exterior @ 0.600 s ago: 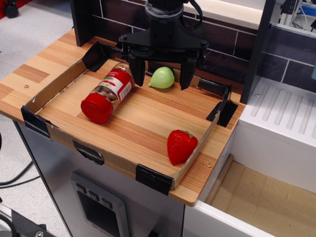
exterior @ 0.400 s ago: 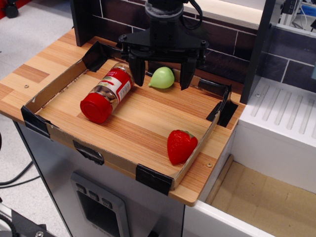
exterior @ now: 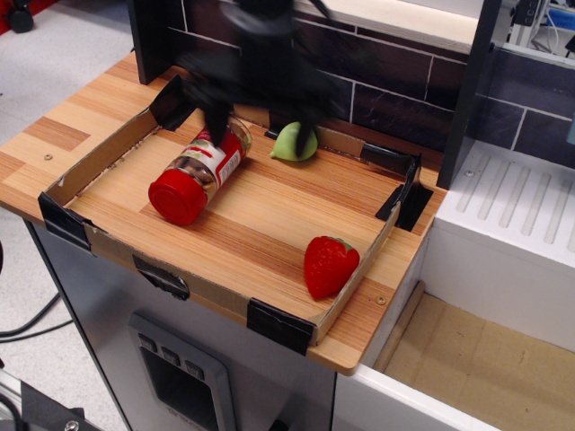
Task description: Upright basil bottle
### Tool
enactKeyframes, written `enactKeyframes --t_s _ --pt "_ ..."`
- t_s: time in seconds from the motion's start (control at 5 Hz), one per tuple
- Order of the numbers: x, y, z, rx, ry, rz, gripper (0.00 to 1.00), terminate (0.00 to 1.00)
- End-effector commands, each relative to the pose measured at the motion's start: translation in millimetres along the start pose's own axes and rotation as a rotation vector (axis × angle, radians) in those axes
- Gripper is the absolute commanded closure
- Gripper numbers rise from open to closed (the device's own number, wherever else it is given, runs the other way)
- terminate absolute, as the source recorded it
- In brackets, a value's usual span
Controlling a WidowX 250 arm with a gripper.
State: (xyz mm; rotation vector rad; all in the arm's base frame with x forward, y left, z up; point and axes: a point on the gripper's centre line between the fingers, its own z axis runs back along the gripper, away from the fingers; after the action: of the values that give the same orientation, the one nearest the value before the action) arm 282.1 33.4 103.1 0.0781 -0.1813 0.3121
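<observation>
The basil bottle (exterior: 199, 171) lies on its side in the cardboard tray (exterior: 90, 235), at the left. Its wide red cap points toward the front left and its base toward the back. My gripper (exterior: 260, 121) is blurred by motion above the bottle's base end and the back of the tray. Its fingers (exterior: 216, 124) look spread apart and hold nothing. One finger is over the bottle's base. The other is in front of a green pear-shaped toy (exterior: 295, 142).
A red toy strawberry (exterior: 328, 265) lies at the tray's front right. Low cardboard walls with black taped corners ring the tray. A dark tiled wall stands behind. A white ribbed surface (exterior: 512, 206) and a lower bin are to the right.
My gripper has moved left, from over the green toy toward the bottle's base end, and is now motion-blurred. The bottle, the strawberry and the green toy have stayed in place.
</observation>
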Motion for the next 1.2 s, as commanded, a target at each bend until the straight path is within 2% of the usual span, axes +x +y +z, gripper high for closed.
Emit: enactKeyframes --t_s 0.0,0.4,0.6,0.8,1.0 --pt "13.4 54.6 2.5 -0.018 -0.023 -0.129 0.00 0.00" --pt "-2.5 55.6 -29.7 -0.044 0.033 -0.113 0.00 0.00" --pt "-9.3 54.2 -48.0 -0.008 0.000 -0.114 0.00 0.00" --pt "-9.6 50.5 -57.6 -0.023 0.001 -0.111 0.00 0.00" --pt "-10.9 46.3 -70.5 -0.013 -0.031 -0.121 0.00 0.00"
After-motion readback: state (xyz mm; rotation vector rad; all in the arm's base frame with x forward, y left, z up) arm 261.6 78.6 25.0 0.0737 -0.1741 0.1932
